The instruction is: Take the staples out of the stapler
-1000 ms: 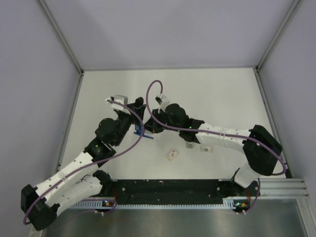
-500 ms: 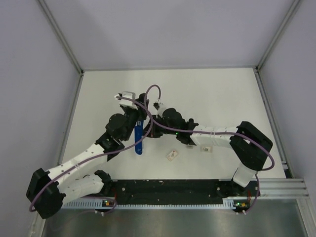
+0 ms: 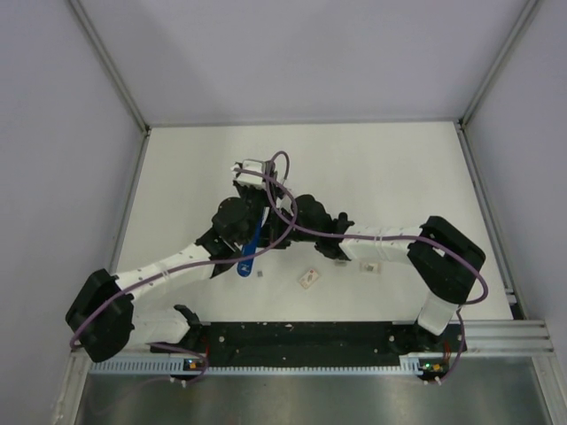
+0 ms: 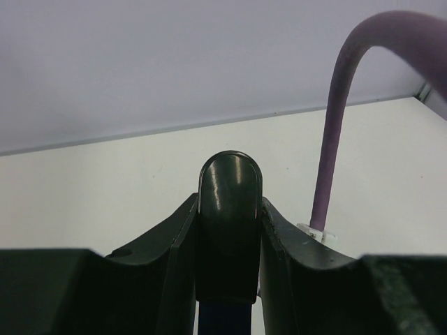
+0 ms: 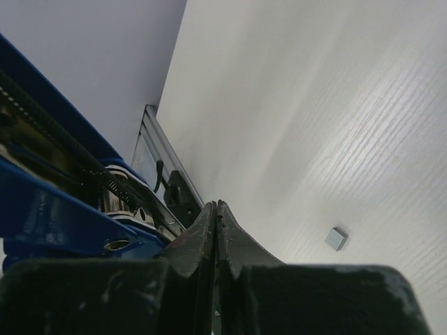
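Note:
The blue stapler (image 3: 249, 251) hangs at the table's middle, its long body pointing toward the near edge. My left gripper (image 3: 254, 221) is shut on its dark rounded end (image 4: 230, 188), with blue showing below between the fingers. My right gripper (image 3: 277, 232) sits right beside the stapler, its fingertips pressed together with nothing visible between them (image 5: 217, 206). In the right wrist view the stapler (image 5: 49, 209) stands open at the left, showing its spring and metal channel. A small block of staples (image 5: 336, 238) lies on the table below; it also shows in the top view (image 3: 260, 275).
Two pale packets lie on the white table, one (image 3: 309, 279) near the middle front and one (image 3: 368, 266) under the right forearm. A purple cable (image 4: 335, 139) arches over the left wrist. The black base rail (image 3: 301, 336) runs along the near edge.
My left arm has shifted a little to the right, turning the stapler lengthwise toward the near edge. My right gripper has stayed close beside it.

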`<state>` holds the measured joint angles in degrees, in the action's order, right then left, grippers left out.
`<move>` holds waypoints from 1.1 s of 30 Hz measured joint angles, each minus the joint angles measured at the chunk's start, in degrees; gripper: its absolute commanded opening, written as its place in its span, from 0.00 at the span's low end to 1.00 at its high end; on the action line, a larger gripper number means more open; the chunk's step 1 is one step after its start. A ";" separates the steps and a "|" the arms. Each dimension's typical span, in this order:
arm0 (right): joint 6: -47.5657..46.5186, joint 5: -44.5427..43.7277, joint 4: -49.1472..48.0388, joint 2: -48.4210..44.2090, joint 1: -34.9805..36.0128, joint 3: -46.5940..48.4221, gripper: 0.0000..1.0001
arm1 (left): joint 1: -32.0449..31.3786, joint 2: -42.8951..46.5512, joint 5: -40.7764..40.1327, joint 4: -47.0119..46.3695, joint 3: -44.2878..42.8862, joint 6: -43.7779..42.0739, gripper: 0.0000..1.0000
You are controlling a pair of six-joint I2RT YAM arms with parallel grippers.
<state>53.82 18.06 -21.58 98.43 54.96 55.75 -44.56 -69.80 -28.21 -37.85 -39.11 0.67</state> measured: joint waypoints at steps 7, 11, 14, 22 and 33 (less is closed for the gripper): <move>-0.72 0.24 0.42 0.00 -0.92 0.00 0.00 | -0.48 2.71 0.33 1.27 -0.02 -0.44 0.00; -2.45 0.20 2.69 -0.98 -4.74 -0.31 0.00 | -0.81 6.40 1.14 3.63 -0.70 -0.42 0.00; -5.57 -2.73 8.28 -4.63 -8.83 -0.52 0.00 | -0.94 7.69 1.84 4.26 -1.81 -0.46 0.00; -14.03 -13.29 21.55 -20.24 -10.29 -0.57 0.00 | -0.92 2.62 1.92 2.62 -6.38 -5.35 0.00; -16.96 -17.00 26.60 -26.38 -10.19 -6.38 0.00 | 0.42 -22.25 4.68 -0.85 -24.81 -15.23 0.00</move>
<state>36.86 1.06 5.02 72.05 44.77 49.36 -44.14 -92.05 -23.53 -38.70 -63.92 -14.57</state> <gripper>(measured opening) 0.003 0.386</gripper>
